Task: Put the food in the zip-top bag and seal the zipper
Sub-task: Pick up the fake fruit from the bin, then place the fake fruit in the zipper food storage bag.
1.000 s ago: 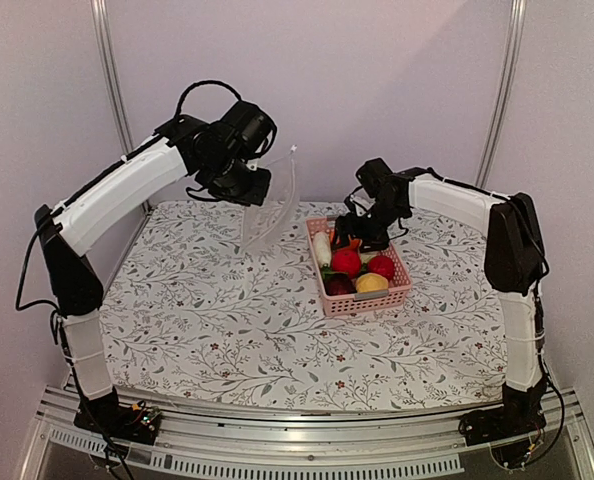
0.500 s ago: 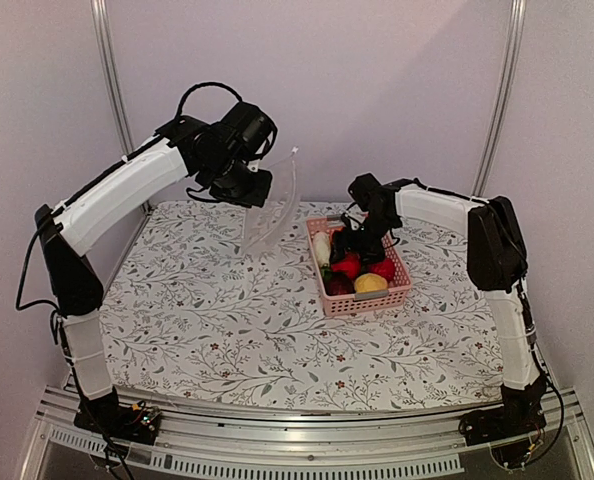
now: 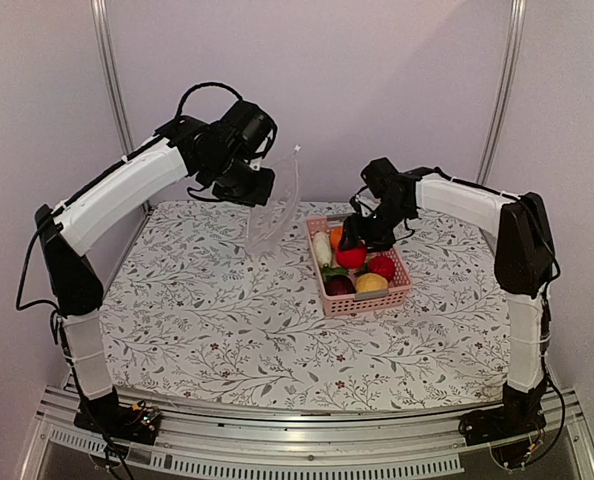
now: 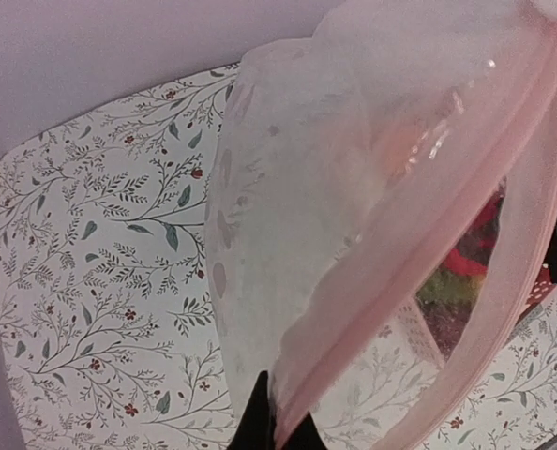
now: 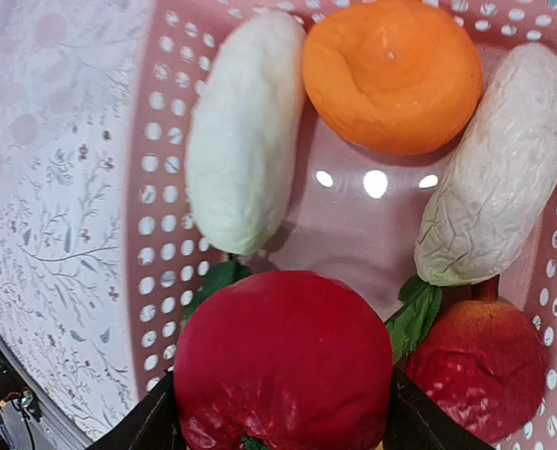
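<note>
High above the table's back, my left gripper [image 3: 260,192] [image 4: 277,427] is shut on the edge of the clear zip-top bag [image 3: 275,215] [image 4: 335,187], which hangs with its mouth open toward the basket. The zipper [image 4: 419,262] shows as a pinkish band running up from the fingers. Inside the pink basket [image 3: 362,300] [image 5: 166,187], my right gripper [image 3: 353,245] [image 5: 283,412] is shut on a round red food [image 3: 351,257] [image 5: 283,366], held just above the basket floor. An orange one [image 5: 391,70], a smooth white one [image 5: 244,131], a wrinkled cream one [image 5: 494,169] and a red one [image 5: 485,366] lie around it.
Yellow [image 3: 371,283] and dark purple [image 3: 339,285] pieces fill the basket's near end. The floral tablecloth [image 3: 217,320] covers the table. Metal frame posts [image 3: 112,90] stand at the back corners, close to the walls.
My right gripper dipped into the basket, closed on the red food and rose a little with it. The left arm and the bag stayed almost still.
</note>
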